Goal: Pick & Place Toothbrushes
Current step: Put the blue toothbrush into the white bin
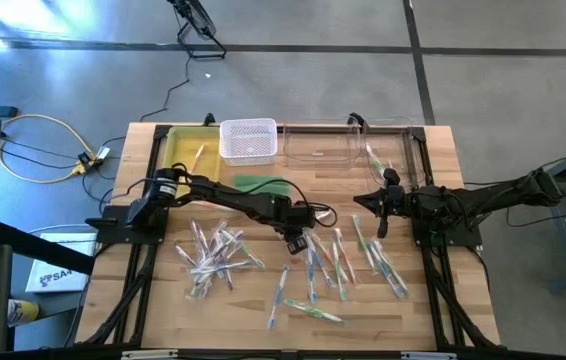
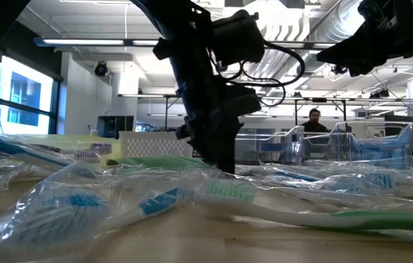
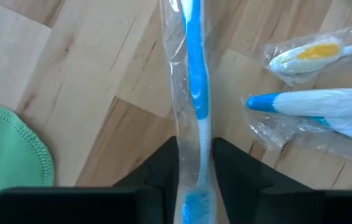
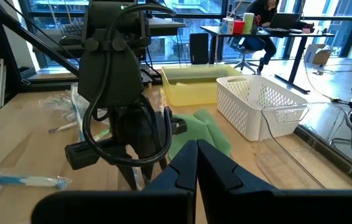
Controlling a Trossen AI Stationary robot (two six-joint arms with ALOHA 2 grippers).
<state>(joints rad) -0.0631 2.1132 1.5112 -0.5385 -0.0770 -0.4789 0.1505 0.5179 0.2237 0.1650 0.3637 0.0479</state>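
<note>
Toothbrushes (image 1: 313, 262) lie scattered across the table (image 1: 443, 300); the left gripper (image 3: 194, 171) pinches a blue wrapped toothbrush (image 3: 196, 81) mid-table, and its slick wrapper could let it slip on lifting, while the right gripper (image 4: 196, 163), pressed together, waits nearby

A pale wooden table (image 1: 163, 300) is carrying everything here, with wrapped toothbrushes (image 1: 215, 252) lying scattered across its near half, one loose heap sitting toward the left and more strung out toward the right. Along the far edge a yellow tray (image 1: 185, 150), a white mesh basket (image 1: 248, 140) and a clear plastic bin (image 1: 348, 142) are sitting side by side. A green cloth (image 1: 259, 183) is lying flat just in front of the basket.
</note>
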